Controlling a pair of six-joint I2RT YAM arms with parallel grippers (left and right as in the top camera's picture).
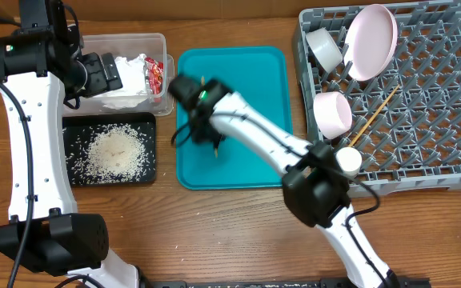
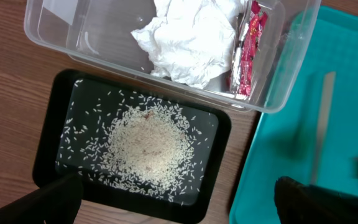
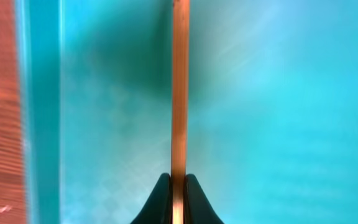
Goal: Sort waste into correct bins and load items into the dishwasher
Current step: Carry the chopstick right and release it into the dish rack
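The right fingers (image 3: 157, 208) are pinching a chopstick (image 3: 179, 93) over the teal tray (image 3: 278, 124); the left fingers (image 2: 55, 202) are hanging wide apart, empty, above the clear tub.

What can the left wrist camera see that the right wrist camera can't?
Only left wrist: the clear tub holding the napkin and wrapper, and the black tray of rice. Only right wrist: the right claw pinching the chopstick, up close. Both: the teal tray and that chopstick.
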